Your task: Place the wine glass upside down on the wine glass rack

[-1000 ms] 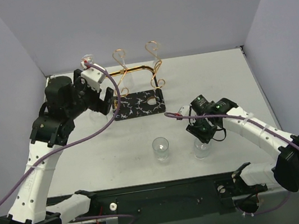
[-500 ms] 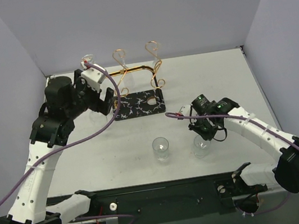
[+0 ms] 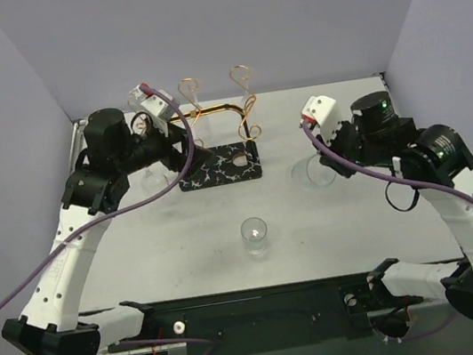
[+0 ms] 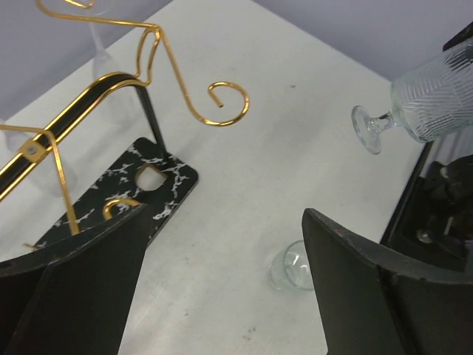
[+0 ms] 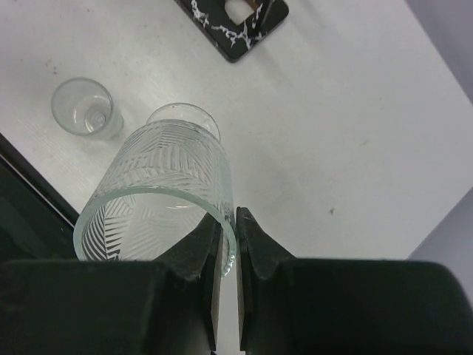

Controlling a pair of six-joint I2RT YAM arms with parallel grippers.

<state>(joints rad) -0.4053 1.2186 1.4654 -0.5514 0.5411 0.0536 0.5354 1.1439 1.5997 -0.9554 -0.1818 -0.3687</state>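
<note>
Right gripper (image 5: pixel 228 222) pinches the wine glass (image 5: pixel 166 185) by its rim, one finger inside, one outside; a small tumbler (image 5: pixel 83 107) stands at 10 o'clock. The left wrist view shows the glass tilted, foot toward 8 o'clock; there the left gripper (image 4: pixel 222 222) gapes wide, holding nothing. From above, the glass sits at 3 o'clock of the wine glass rack (image 3: pixel 221 164), with bare table (image 3: pixel 273 136) between.

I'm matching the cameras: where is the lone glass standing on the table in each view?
Top external: the standing glass, low centre, between the arms.
Left wrist: low, right of centre.
Right wrist: upper left, beside the held wine glass.
Shared landmark: the rack's black veined base.
</note>
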